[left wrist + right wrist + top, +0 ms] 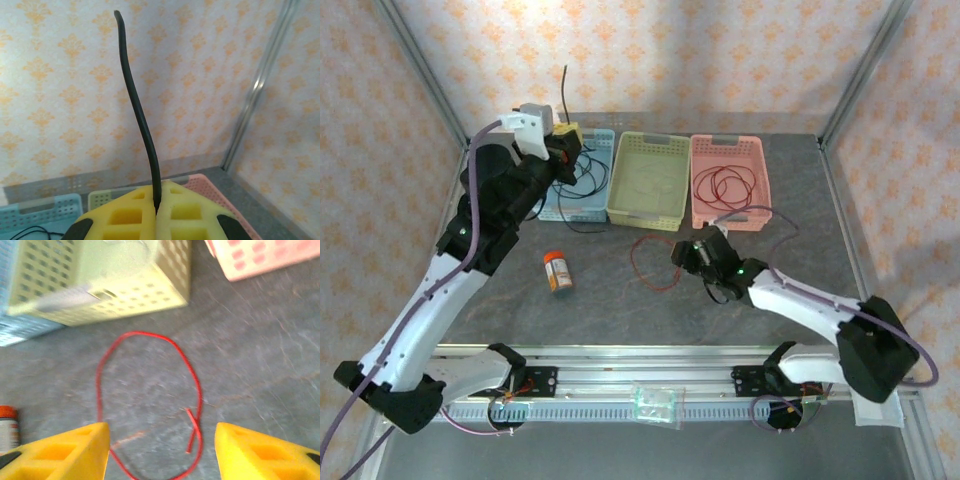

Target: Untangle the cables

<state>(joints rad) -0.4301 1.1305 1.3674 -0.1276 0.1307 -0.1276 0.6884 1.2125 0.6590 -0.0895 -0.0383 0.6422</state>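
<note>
Half done, at a guess. Pinching black cable (137, 110) in shut left gripper (157, 216), poking up beyond the jaws. Hovering right gripper (160, 452) parted, empty, over red cable (150, 335) looped between the jaws.

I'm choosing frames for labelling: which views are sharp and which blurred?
Right wrist view: motion blur smears the pale green perforated plastic basket and softens the thin red cable loop. Left wrist view: the thin black cable is crisp, wallpaper behind slightly soft. Top external view: sharp, evenly lit, faint shadows on the grey stone-patterned table.
</note>
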